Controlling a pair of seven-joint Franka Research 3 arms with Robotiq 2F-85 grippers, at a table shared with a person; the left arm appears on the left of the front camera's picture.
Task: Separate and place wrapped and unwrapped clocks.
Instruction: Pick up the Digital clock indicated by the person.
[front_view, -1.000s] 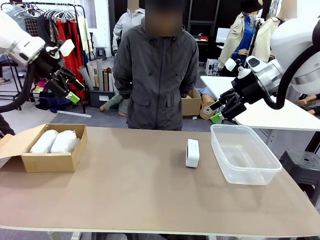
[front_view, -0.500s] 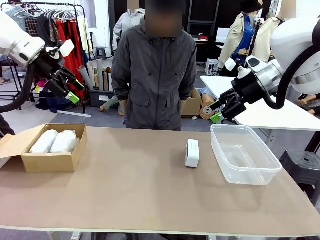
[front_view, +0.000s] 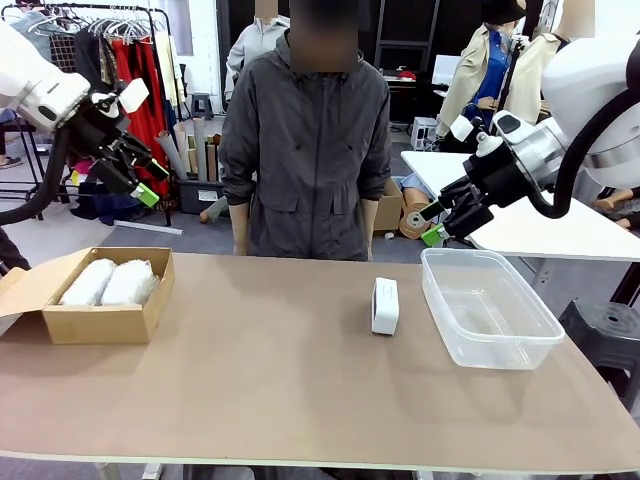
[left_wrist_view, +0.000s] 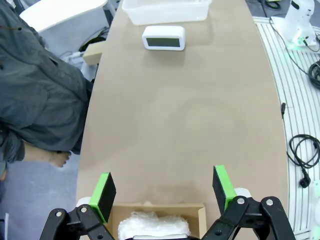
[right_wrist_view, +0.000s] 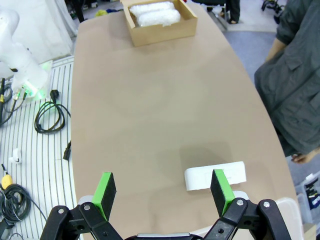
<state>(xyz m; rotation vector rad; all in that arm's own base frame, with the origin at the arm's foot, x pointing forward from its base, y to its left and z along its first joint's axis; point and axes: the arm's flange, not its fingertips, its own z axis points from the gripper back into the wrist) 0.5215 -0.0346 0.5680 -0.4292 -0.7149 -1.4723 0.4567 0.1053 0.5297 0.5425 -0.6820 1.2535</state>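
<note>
Bubble-wrapped clocks (front_view: 130, 283), two of them, are laid side by side in an open cardboard box (front_view: 105, 322) at the L end of the table (front_view: 270, 390). The L gripper (front_view: 150, 178) is held high in the air, above & behind that box, w/ jaws spread wide and nothing clamped. In the L wrist view, the box's far wall & one wrapped lump are seen just below the green pads, so the wrapped clocks are placed near-directly under this gripper, well clear of it.

A bare white clock (front_view: 384, 306) is stood on edge, right of table centre. It is set just beside the L wall of a clear plastic tub (front_view: 505, 352), w/ a narrow gap btwn them. The R gripper (front_view: 430, 224) is held in the air by the tub's far end, jaws likewise wide apart, nothing gripped. In the R wrist view, the bare clock is seen on the table just ahead of one pad, below the gripper, not touched. The wrapped clocks are found at the opposite table end, well apart from the R gripper.

A person (front_view: 305, 150) in a dk grey jacket is stood at the far side, arms down.
</note>
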